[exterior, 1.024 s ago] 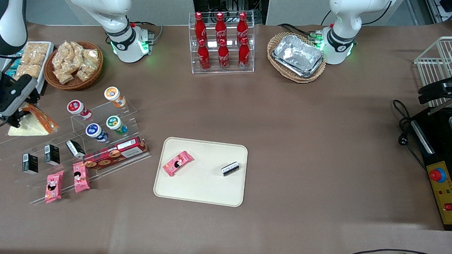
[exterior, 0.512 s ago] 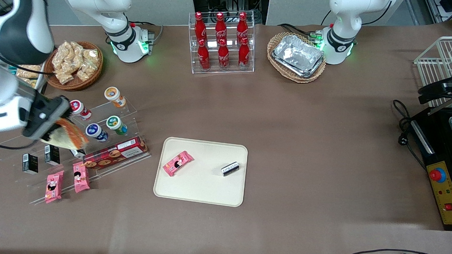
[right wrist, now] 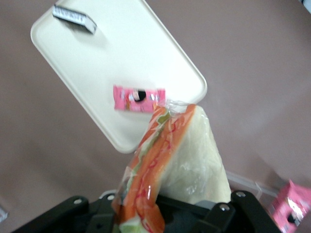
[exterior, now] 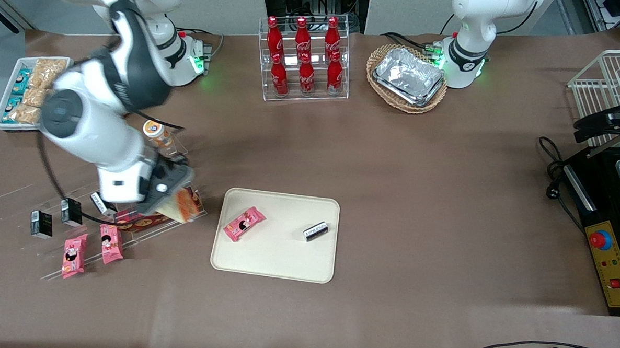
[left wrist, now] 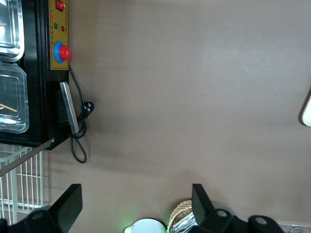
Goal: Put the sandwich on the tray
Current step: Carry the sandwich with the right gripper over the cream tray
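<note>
Gripper (exterior: 169, 196) (fingers clamped) holds sandwich (exterior: 180, 206) aloft beside tray (exterior: 275, 256).

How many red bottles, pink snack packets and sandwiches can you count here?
Red bottles: 6
Pink snack packets: 3, one on the tray
Sandwich: 1, held in the gripper beside the tray
Total: 10
</note>
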You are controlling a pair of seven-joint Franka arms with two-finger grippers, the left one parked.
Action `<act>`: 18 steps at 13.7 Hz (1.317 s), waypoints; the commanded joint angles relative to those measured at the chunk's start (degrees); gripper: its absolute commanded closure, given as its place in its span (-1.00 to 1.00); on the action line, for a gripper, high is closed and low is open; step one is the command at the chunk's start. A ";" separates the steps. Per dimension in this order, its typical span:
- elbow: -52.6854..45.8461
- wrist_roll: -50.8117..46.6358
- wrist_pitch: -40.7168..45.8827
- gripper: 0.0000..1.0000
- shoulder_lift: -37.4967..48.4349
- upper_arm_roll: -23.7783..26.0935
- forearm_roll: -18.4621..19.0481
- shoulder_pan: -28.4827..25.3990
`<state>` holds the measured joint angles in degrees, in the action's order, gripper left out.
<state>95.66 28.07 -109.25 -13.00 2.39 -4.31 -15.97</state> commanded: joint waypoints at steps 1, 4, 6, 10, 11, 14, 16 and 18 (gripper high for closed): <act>-3.89 -1.35 -8.32 0.67 -7.11 -0.63 -0.53 -4.76; -8.54 0.58 -12.55 0.67 -13.96 -0.63 -0.35 -9.33; -12.32 2.50 -16.85 0.67 -19.23 -0.72 0.17 -12.32; -14.27 8.05 -23.63 0.67 -25.57 -0.98 4.90 -15.06; -14.19 8.49 -23.73 0.67 -26.28 -0.98 6.31 -14.97; -13.66 9.99 -23.73 0.67 -27.69 -1.24 7.73 -14.79; -13.57 9.38 -23.64 0.67 -28.22 -1.24 8.17 -14.44; -13.39 9.55 -23.73 0.66 -28.74 -1.24 8.17 -14.09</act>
<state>83.85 37.57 -133.05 -40.24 0.89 2.39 -30.70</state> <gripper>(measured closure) 0.833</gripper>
